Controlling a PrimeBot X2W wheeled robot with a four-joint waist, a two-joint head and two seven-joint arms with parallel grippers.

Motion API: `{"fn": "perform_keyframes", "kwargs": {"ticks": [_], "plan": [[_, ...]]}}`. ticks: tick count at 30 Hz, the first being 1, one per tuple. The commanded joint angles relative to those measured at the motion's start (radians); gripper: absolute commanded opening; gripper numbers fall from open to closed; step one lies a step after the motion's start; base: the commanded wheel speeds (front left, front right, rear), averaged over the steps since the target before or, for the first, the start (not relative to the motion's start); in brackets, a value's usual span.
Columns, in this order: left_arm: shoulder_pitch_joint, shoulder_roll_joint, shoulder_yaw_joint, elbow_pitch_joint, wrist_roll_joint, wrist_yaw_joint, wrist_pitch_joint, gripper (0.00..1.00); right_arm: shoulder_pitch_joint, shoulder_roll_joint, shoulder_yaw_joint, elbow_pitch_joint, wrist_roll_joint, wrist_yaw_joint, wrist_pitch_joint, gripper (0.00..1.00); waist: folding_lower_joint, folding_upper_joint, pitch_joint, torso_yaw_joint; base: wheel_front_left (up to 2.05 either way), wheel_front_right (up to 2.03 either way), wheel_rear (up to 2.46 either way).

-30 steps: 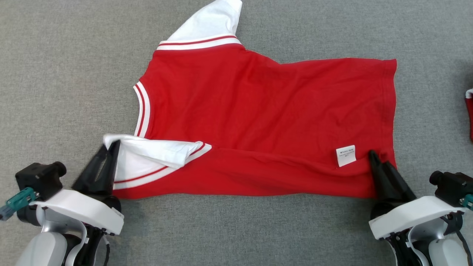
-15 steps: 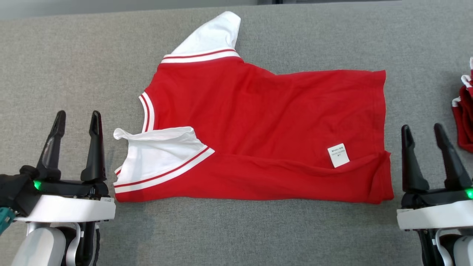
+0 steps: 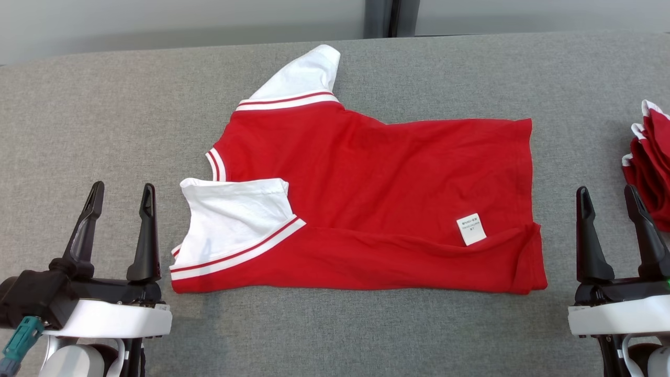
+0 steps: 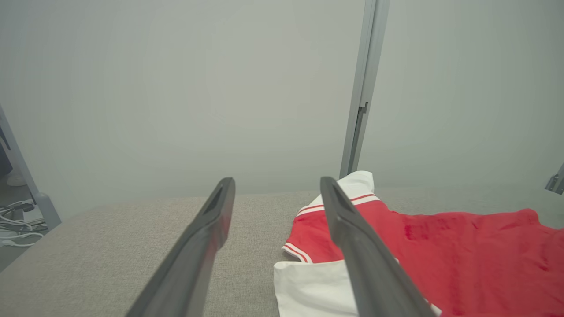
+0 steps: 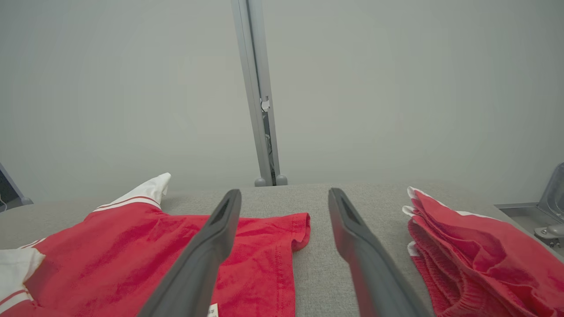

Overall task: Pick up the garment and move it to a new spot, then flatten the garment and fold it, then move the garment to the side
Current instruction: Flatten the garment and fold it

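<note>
Two pincers were mine, and both were spread wide with nothing in them. My left pincer [image 3: 123, 186] was by the grey table [image 3: 94, 104], just beside the neck end of the shirt [image 3: 377, 178] but not touching it. My right pincer [image 3: 605, 188] was at the other end, between the shirt's bottom edge and a pile of red clothes [image 3: 651, 167], apart from both.

The shirt was red with white sleeves. It lay in the middle of the table, with its neck toward my left and its bottom edge toward my right. The long side nearest me was folded over onto the rest. The near sleeve [image 3: 235, 214] lay on top of the red part. The far sleeve [image 3: 306, 73] stuck out toward the back of the table. A small white tag [image 3: 471, 229] showed near the bottom edge, by the fold.
</note>
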Motion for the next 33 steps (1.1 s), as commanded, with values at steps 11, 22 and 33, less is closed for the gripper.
{"fn": "perform_keyframes", "kwargs": {"ticks": [11,22,33], "plan": [[-0.002,0.016,-0.022,0.027,0.001,-0.002,0.033,1.00,0.000,0.000,0.003,0.041,0.014,0.000,0.010,1.00,0.0000,0.0000,0.008,-0.003,0.00,0.00,0.00],[0.015,-0.055,-0.087,0.304,-0.079,-0.088,0.040,1.00,0.051,-0.001,0.064,0.254,0.087,0.000,-0.024,1.00,0.0000,0.0000,0.034,-0.004,0.00,0.00,0.00],[-0.054,-0.064,-0.115,0.468,-0.141,-0.157,0.132,1.00,-0.007,-0.001,0.135,0.415,0.143,0.000,-0.036,1.00,0.0000,0.0000,0.058,-0.001,0.00,0.00,0.00]]}}
